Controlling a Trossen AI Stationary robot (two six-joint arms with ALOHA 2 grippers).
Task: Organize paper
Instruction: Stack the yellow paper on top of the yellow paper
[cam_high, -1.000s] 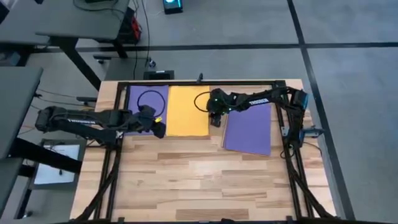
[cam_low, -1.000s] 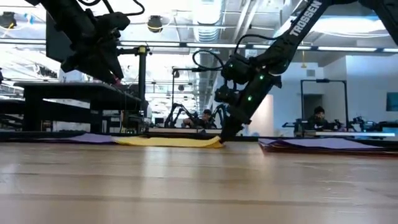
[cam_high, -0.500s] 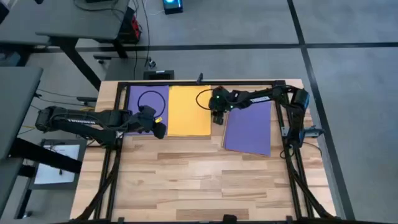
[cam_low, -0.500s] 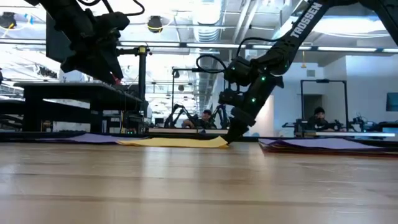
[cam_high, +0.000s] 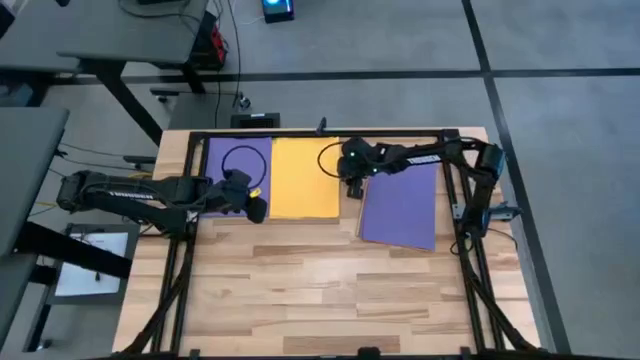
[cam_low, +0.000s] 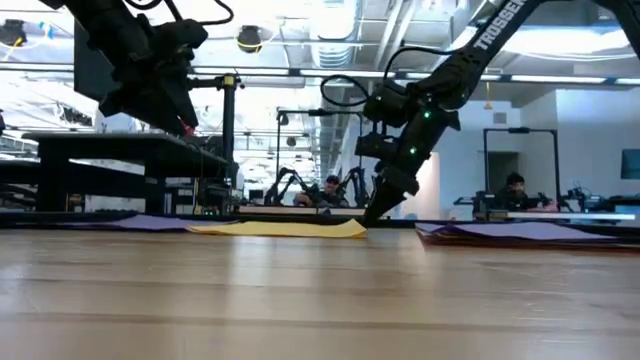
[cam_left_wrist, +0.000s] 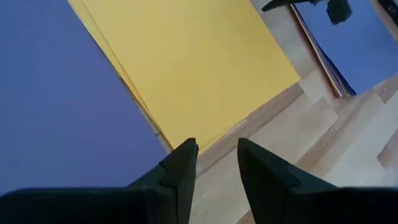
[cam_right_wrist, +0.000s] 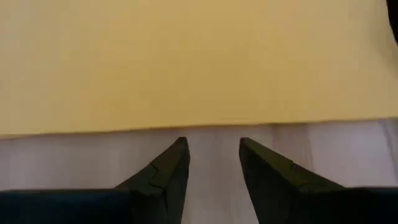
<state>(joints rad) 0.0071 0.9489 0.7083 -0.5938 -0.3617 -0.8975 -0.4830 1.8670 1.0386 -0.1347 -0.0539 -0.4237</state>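
A yellow sheet (cam_high: 303, 178) lies flat at the table's far middle. A purple sheet (cam_high: 238, 165) lies at its left, and a purple-topped stack (cam_high: 400, 205) at its right. My right gripper (cam_high: 353, 186) is open and points down. It stands low over the bare wood strip (cam_right_wrist: 214, 134), just off the yellow sheet's right edge (cam_right_wrist: 199, 121). My left gripper (cam_high: 256, 209) is open and held well above the table (cam_low: 185, 125). It stands over the near corner where the yellow sheet (cam_left_wrist: 186, 68) meets the purple sheet (cam_left_wrist: 68, 112).
A black frame rail (cam_high: 320, 134) runs along the table's far edge and down both sides. Free wood (cam_high: 320, 280) fills the table's near half. A cable loop (cam_high: 240, 160) hangs over the left purple sheet. Other tables and people show in the room behind.
My right gripper has moved off the yellow sheet's right edge, toward the table's far edge and a little to the right. The yellow sheet's right edge has shifted a little to the right.
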